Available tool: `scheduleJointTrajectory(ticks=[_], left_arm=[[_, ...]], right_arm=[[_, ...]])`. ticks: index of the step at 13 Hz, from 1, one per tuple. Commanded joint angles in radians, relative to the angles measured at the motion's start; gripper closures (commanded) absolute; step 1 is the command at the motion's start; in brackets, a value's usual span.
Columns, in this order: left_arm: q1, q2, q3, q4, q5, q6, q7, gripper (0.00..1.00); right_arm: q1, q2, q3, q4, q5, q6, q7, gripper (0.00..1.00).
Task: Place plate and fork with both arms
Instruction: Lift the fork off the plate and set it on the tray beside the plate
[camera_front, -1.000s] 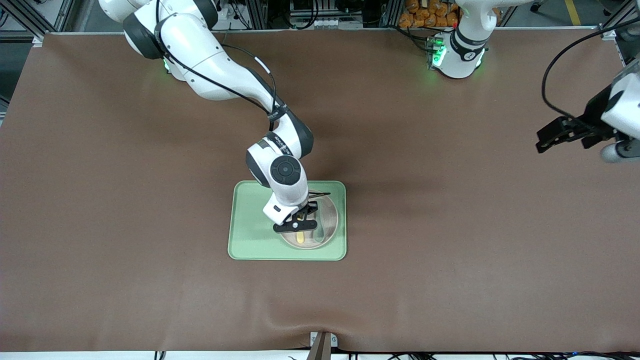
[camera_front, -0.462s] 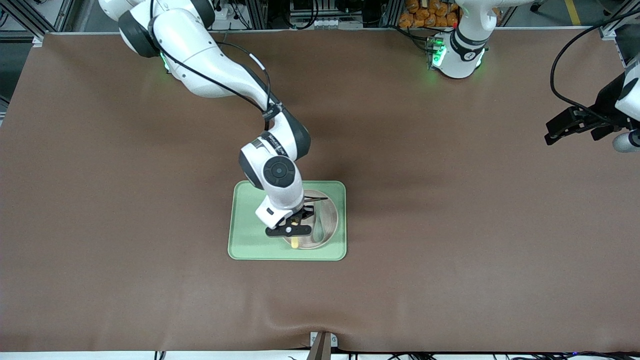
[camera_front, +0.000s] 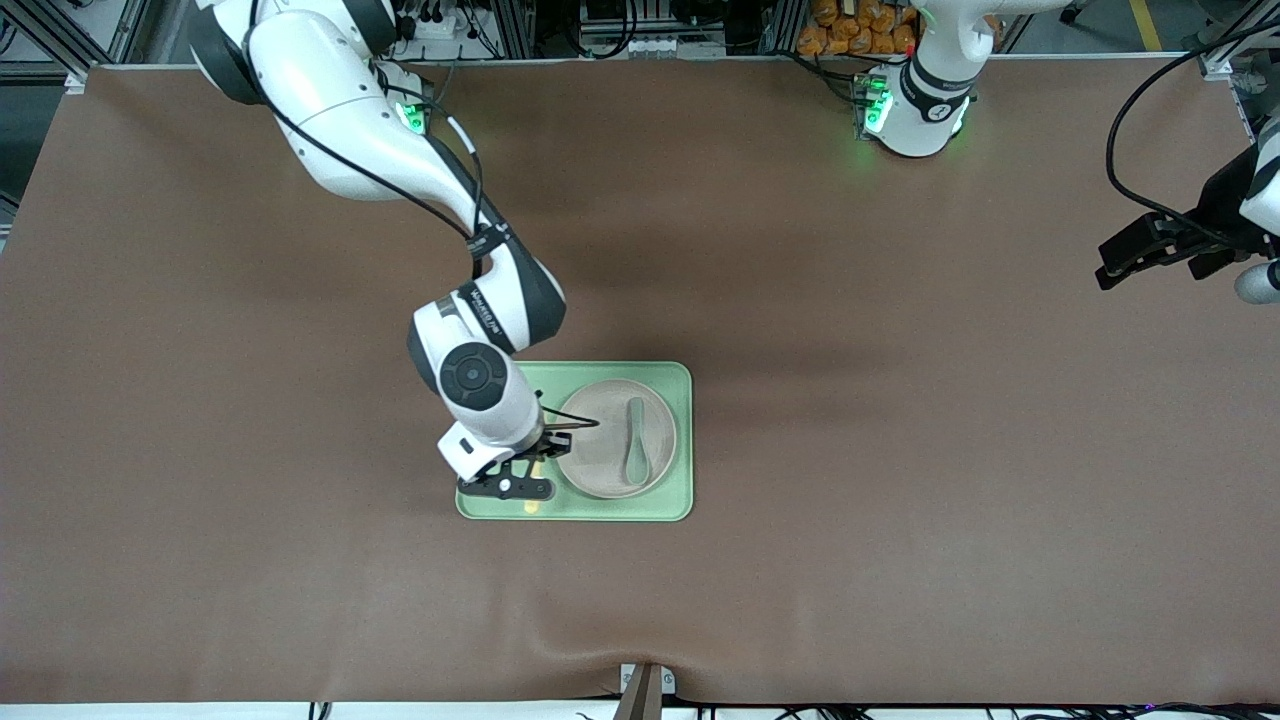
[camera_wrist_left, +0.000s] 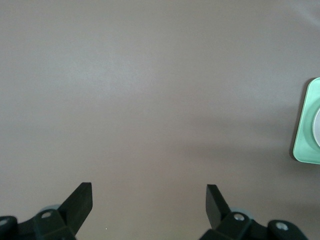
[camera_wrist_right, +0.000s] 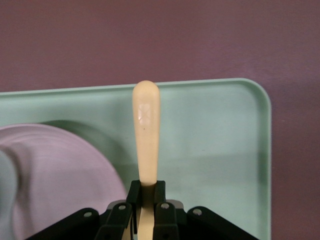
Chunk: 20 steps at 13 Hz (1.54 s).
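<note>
The right gripper (camera_front: 522, 483) is clenched on the small pale-yellow plastic fork (camera_wrist_right: 146, 135), holding it over the bare strip of the rectangular light-green tray (camera_front: 500, 510) beside the round pale beige-pink speckled plate (camera_front: 603, 452). In the right wrist view the fork's handle sticks out well past the fingers (camera_wrist_right: 120, 216), and the pinch looks narrow, so the fork could pivot in the grip or slip if the arm swings quickly. Released from any height, the light plastic might bounce or skid off the tray onto the brown tabletop (camera_front: 900, 480). The handle tip also sits close to the tray's rim and could catch it on the way down (how high the fork hangs cannot be read from here).

The tray lies in the middle of the table, somewhat toward the edge nearer the front camera. It holds the plate, set toward the left arm's end of the tray. On the plate lies a muted-green spoon (camera_front: 635, 446).

The left gripper (camera_wrist_left: 149, 206) waits with its jaws spread wide and nothing between them, over bare tabletop at the left arm's end of the table.
</note>
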Motion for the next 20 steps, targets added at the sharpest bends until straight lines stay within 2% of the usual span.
scheduleJointTrajectory(ticks=[1, 3, 9, 10, 11, 12, 13, 17, 19, 20], left_arm=[[-0.009, -0.026, 0.011, -0.016, -0.013, -0.012, 0.013, 0.00], [-0.009, -0.026, 0.011, -0.015, -0.013, -0.013, 0.013, 0.00], [-0.010, -0.021, 0.008, -0.010, -0.012, -0.020, 0.011, 0.00], [-0.012, -0.021, 0.008, -0.010, -0.012, -0.020, 0.011, 0.00], [-0.012, -0.021, 0.007, -0.012, -0.013, -0.020, 0.011, 0.00], [-0.013, -0.021, 0.007, -0.012, -0.012, -0.020, 0.013, 0.00], [-0.013, -0.022, 0.007, -0.012, -0.012, -0.021, 0.011, 0.00], [-0.006, -0.024, 0.010, -0.010, -0.010, -0.032, 0.016, 0.00], [-0.006, -0.026, 0.011, -0.007, -0.012, -0.032, 0.020, 0.00], [-0.006, -0.026, 0.013, -0.005, -0.012, -0.032, 0.022, 0.00]], right_arm=[[-0.033, -0.102, 0.014, -0.178, 0.010, 0.069, -0.051, 1.00], [-0.048, -0.139, 0.012, -0.319, 0.009, 0.208, -0.082, 1.00], [-0.034, -0.131, 0.012, -0.344, 0.009, 0.241, -0.036, 1.00], [-0.033, -0.130, 0.012, -0.344, 0.010, 0.246, -0.027, 0.95], [-0.034, -0.130, 0.012, -0.344, 0.009, 0.240, -0.025, 0.78], [-0.037, -0.131, 0.012, -0.342, 0.009, 0.235, -0.025, 0.50], [-0.039, -0.133, 0.012, -0.341, 0.009, 0.235, -0.025, 0.31], [-0.054, -0.168, 0.012, -0.300, 0.009, 0.191, -0.036, 0.11], [-0.085, -0.209, 0.012, -0.234, 0.009, 0.047, -0.042, 0.00], [-0.106, -0.235, 0.011, -0.200, 0.009, -0.032, -0.044, 0.00]])
